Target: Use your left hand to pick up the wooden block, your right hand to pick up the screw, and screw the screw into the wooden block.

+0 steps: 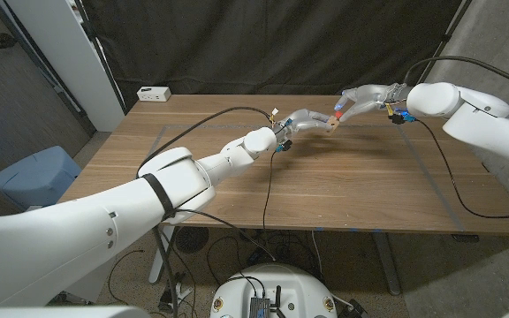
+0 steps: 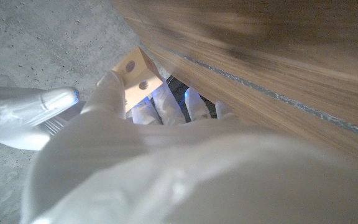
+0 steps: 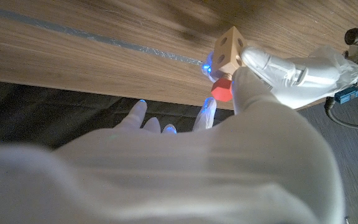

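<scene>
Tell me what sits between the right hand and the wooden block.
The red-headed screw: in the right wrist view the right hand holds it against the wooden block, gripped by the left hand.

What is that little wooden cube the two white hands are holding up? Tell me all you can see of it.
The wooden block is a small, pale cube of light, unpainted wood with round holes drilled in its faces; two show in the left wrist view. The left hand holds it up above the wooden table, near the far side. A screw with a red head sits against one face, pinched by the right hand. How deep the screw has gone cannot be told.
</scene>
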